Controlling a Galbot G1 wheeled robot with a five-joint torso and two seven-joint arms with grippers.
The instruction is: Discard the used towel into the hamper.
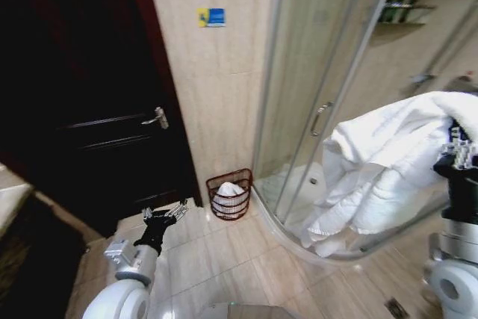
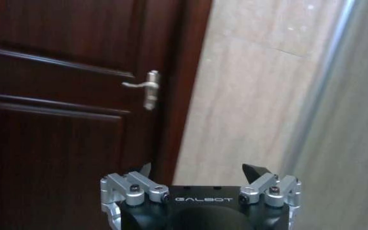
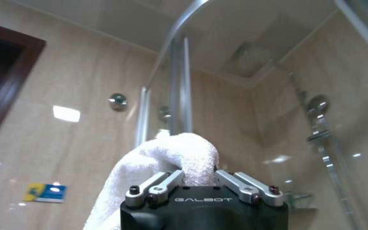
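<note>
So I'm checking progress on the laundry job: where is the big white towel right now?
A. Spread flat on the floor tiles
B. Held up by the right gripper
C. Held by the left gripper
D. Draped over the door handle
B: the head view shows the towel bunched and hanging from the right gripper, its jaws shut on the cloth, well away from the hamper.

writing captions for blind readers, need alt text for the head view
The right pincer holds a bulky white towel up beside a curved glass shower enclosure. A reddish-brown wire hamper sits on the floor by the tiled wall, and the left pincer is open and empty.
</note>
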